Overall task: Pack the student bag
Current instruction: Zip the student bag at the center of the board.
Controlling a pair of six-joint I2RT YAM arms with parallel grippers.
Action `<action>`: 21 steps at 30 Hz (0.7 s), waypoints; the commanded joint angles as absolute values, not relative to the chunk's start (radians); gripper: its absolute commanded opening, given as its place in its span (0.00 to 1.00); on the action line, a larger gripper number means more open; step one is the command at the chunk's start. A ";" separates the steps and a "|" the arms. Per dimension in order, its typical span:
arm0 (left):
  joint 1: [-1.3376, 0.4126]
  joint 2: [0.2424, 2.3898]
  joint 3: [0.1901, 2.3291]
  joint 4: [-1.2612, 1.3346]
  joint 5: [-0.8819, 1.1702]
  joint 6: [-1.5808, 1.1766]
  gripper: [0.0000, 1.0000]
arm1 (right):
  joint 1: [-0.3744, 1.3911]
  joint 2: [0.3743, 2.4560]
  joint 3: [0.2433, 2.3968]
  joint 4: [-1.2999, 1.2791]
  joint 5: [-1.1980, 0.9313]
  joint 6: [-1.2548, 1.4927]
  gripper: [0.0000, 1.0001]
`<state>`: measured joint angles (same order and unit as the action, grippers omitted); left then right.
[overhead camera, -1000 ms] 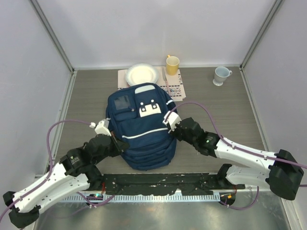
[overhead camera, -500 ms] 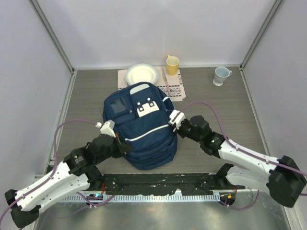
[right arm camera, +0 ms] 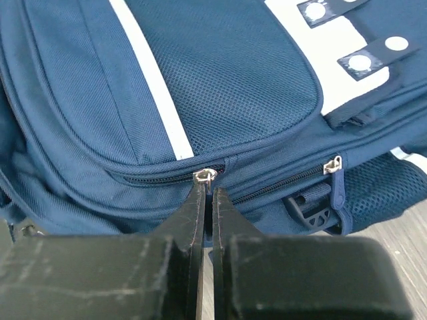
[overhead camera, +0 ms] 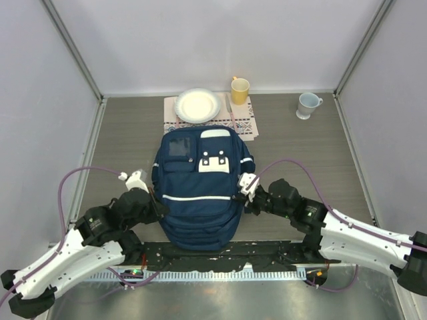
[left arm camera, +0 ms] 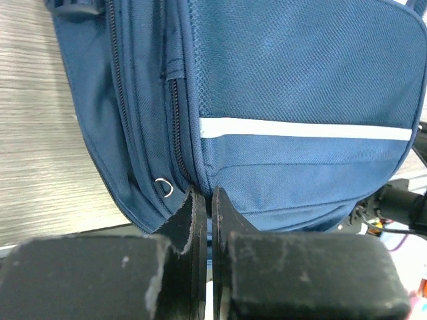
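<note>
— What's changed on your left?
— My left gripper (left arm camera: 208, 195) is pressed almost together at the lower side seam of the student bag (overhead camera: 199, 193). I can't tell whether fabric is caught between the jaws.
— And the bag itself?
— A second ago it lay skewed, up by the plate (overhead camera: 197, 105). Now it sits square on the table (overhead camera: 120, 133), drawn nearer my bases.
— The right?
— My right gripper (right arm camera: 208, 190) is pinching a zipper pull (right arm camera: 205, 176), and I'd judge letting go of it comes next.
</note>
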<state>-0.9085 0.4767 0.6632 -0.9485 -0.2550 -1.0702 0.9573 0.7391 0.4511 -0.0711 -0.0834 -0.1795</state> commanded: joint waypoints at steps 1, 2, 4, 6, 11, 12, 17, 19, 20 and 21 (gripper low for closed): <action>-0.907 0.466 0.726 -1.037 -0.382 -1.103 0.00 | 1.008 0.787 0.509 -0.009 -0.005 -0.156 0.01; -0.905 0.463 0.726 -1.037 -0.393 -1.107 0.00 | 1.008 0.790 0.506 -0.005 -0.005 -0.156 0.01; -0.905 0.460 0.726 -1.042 -0.399 -1.117 0.00 | 1.008 0.781 0.493 0.030 0.055 -0.161 0.01; -0.905 0.453 0.721 -1.043 -0.400 -1.127 0.00 | 1.008 0.770 0.480 0.046 0.118 -0.169 0.05; -0.905 0.459 0.692 -0.993 -0.364 -1.127 0.00 | 1.008 0.726 0.483 0.037 0.368 -0.106 0.40; -0.905 0.465 0.683 -0.977 -0.344 -1.121 0.00 | 1.008 0.716 0.489 0.032 0.436 -0.094 0.44; -0.905 0.512 0.650 -0.867 -0.305 -1.112 0.00 | 1.008 0.626 0.499 0.018 0.652 0.030 0.63; -0.905 0.541 0.635 -0.780 -0.269 -1.082 0.00 | 1.005 0.606 0.491 0.023 0.730 0.080 0.67; -0.905 0.557 0.635 -0.755 -0.259 -1.077 0.00 | 1.006 0.603 0.489 0.020 0.732 0.124 0.68; -0.905 0.601 0.629 -0.695 -0.249 -1.057 0.00 | 1.006 0.609 0.494 0.006 0.724 0.144 0.68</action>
